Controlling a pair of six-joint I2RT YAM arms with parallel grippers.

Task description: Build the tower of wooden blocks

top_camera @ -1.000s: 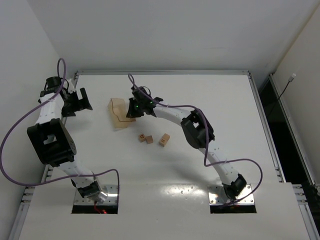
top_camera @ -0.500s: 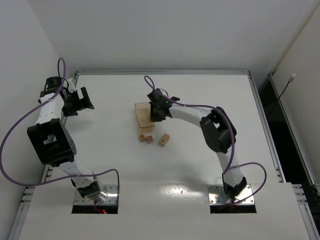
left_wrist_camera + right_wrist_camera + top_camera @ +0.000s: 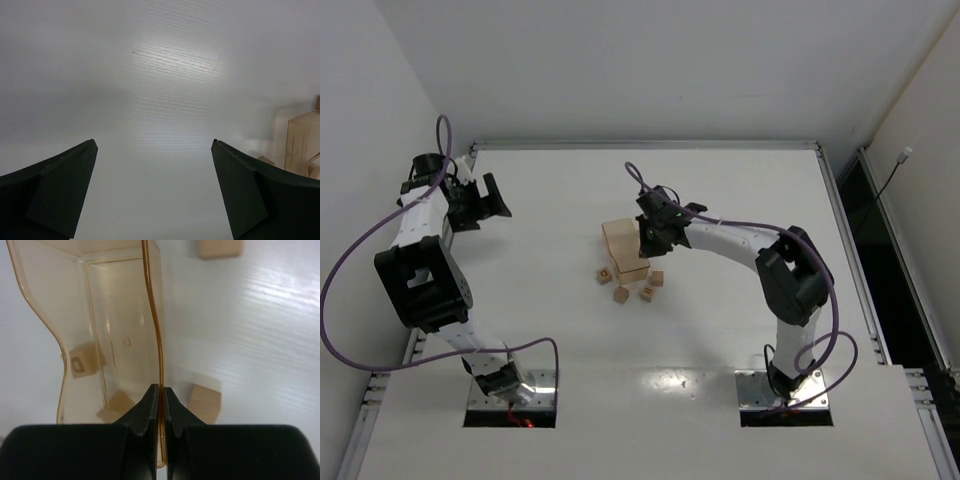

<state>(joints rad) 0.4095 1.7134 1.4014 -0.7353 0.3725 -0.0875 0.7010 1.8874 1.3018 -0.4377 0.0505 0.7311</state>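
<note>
Several small tan wooden cubes lie loose and apart on the white table, none stacked: one with a dark mark [image 3: 605,275], one [image 3: 621,294], one [image 3: 647,293] and one [image 3: 657,278]. My right gripper [image 3: 651,238] is shut on the side wall of a translucent tan tray [image 3: 623,250], held tilted over the cubes. In the right wrist view the right gripper [image 3: 160,388] clamps the tray wall [image 3: 151,305]. A cube [image 3: 205,402] lies right of it, a marked cube [image 3: 80,362] lies left, and another [image 3: 219,247] lies far. My left gripper [image 3: 492,200] is open and empty at the far left.
The left wrist view shows the open left gripper [image 3: 154,145] over bare white table, with the tray [image 3: 300,145] at its right edge. A raised rim [image 3: 645,146] borders the table's far side. White walls stand behind and to the left.
My right gripper has carried the tray right and nearer, from the far left of the cubes to over them. The cubes now lie more spread out. The left arm has not moved.
</note>
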